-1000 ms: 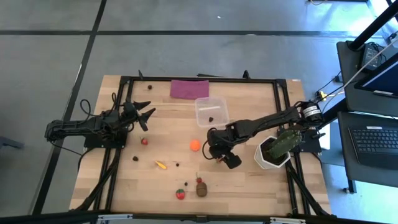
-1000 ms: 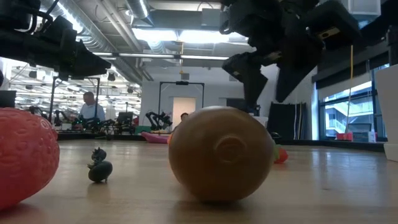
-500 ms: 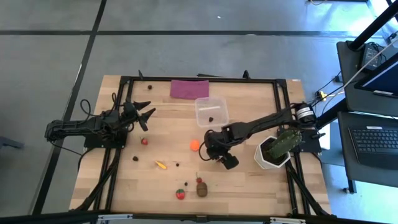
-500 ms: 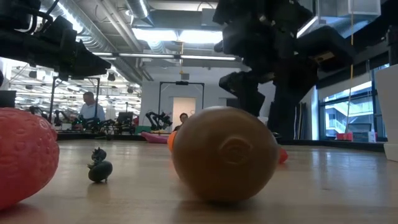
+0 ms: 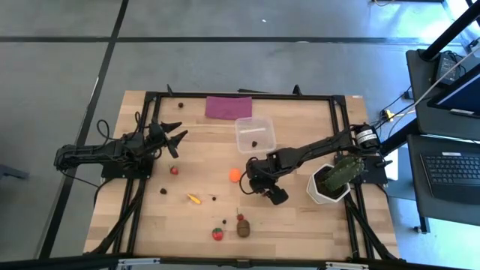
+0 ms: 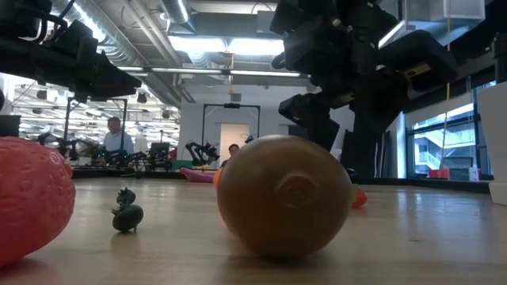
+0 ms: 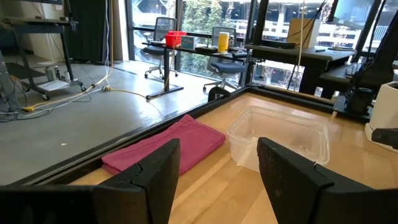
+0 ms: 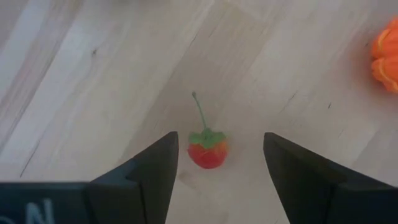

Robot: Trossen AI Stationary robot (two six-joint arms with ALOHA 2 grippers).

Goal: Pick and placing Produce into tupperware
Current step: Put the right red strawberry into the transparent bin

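From above, the right gripper (image 5: 250, 182) hangs over the wooden table (image 5: 300, 217), with the small orange ball (image 5: 235, 175) just beside it and the clear square plastic tupperware (image 5: 253, 135) a little beyond. The left gripper (image 5: 178, 140) waits well apart, a small red piece (image 5: 174, 170) near it, the flat purple cloth (image 5: 229, 106) farther off.

At table height, a brown oval lump (image 6: 283, 195) fills the foreground below the right arm, a large red strawberry (image 6: 32, 198) at the edge.

The left wrist view shows its fingers (image 7: 158, 168) apart and empty, cloth and tupperware ahead.

The right wrist view shows its fingers (image 8: 155, 165) spread, holding nothing, a small red green-topped fruit (image 8: 207, 149) lying between them on the wood.
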